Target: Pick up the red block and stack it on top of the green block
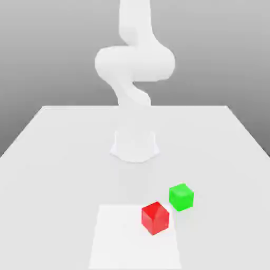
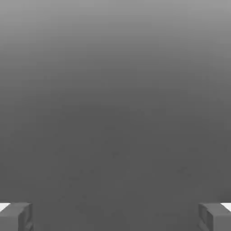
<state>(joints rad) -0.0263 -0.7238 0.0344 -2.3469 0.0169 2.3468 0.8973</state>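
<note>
- My claw [image 2: 115,216] is spread wide, holding nothing; its two fingertips [image 2: 16,215] sit at the hand view's bottom corners with blank grey between them.
- I judge the pickup not yet begun: next I must swing down over the red block [image 1: 155,217] and straddle it.
- The red block, a smooth bright cube, sits lower centre-right in the exterior view on a pale square patch [image 1: 121,237].
- The green block [image 1: 181,196], its match in size, stands just beside, up and right, apart.
</note>
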